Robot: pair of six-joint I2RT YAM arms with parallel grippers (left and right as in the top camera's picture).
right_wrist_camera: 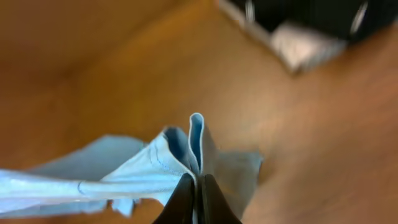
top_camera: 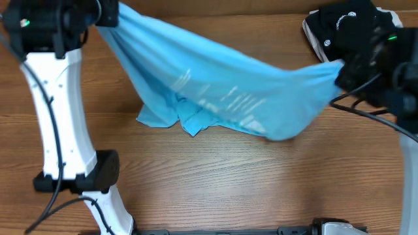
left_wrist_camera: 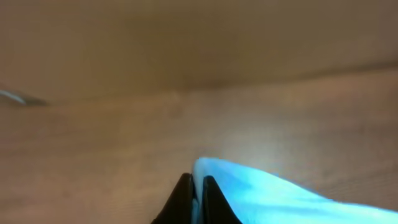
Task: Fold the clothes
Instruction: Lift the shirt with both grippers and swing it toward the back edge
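Sky-blue T-shirt (top_camera: 222,78) stretched in air between arms, lower part sagging onto wooden table (top_camera: 196,176), likely spreading flat for fold. Left gripper (left_wrist_camera: 198,186) clamped on one edge, right gripper (right_wrist_camera: 198,186) pinching bunched opposite edge.

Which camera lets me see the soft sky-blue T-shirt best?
The overhead view. It shows the whole soft sky-blue T-shirt stretched between the left hand and the right hand, sagging in the middle. Each wrist view shows only part of it.
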